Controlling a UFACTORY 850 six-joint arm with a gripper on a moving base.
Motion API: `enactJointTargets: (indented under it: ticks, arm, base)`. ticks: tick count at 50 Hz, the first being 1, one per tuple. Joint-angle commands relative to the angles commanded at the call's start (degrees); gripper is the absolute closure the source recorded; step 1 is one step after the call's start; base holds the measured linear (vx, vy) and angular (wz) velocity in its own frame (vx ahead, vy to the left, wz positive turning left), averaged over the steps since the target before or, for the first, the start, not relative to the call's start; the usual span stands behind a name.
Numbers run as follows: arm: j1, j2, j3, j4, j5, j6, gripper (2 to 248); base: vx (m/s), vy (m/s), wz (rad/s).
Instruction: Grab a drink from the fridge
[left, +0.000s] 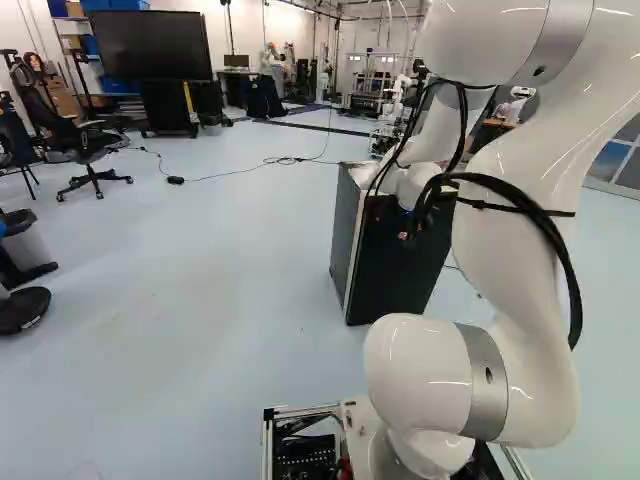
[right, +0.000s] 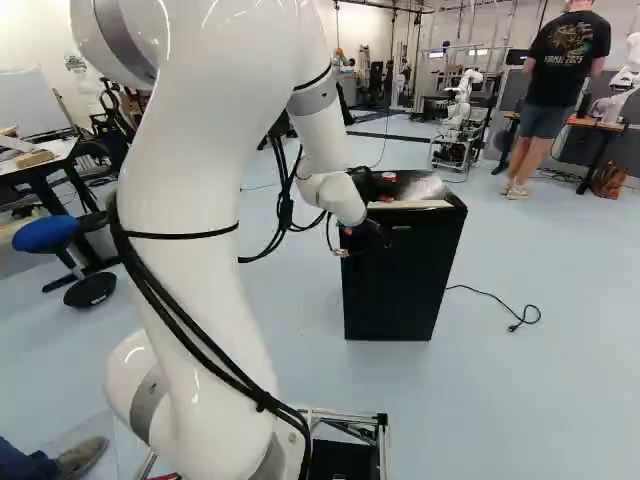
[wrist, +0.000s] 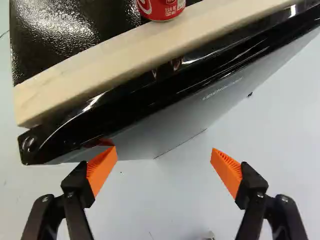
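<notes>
We see a black mini fridge standing on the pale floor ahead of us, with a red drink can upright on top, by a light wooden strip along the front edge. Our white arm reaches to the fridge's front, where its hand is spread wide, orange pads well apart and gripping nothing; we cannot tell whether one touches the door.
</notes>
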Motion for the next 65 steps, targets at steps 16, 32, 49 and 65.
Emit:
enactJointTargets:
  ticks: [16,32,49,65]
  arm:
    - [0.17,-0.59,-0.76,0.0,0.0,0.0,3]
    - [-0.11,1.33,1.71,0.0,0.0,0.0,3]
    - [-0.63,5.23,6.63,0.0,0.56,0.0,3]
    - [-1.14,9.12,11.35,0.0,4.05,0.0,3]
  base:
    - [0.0,0.0,0.0]
    - [0.0,0.0,0.0]
    - [0.0,0.0,0.0]
    - [0.0,0.0,0.0]
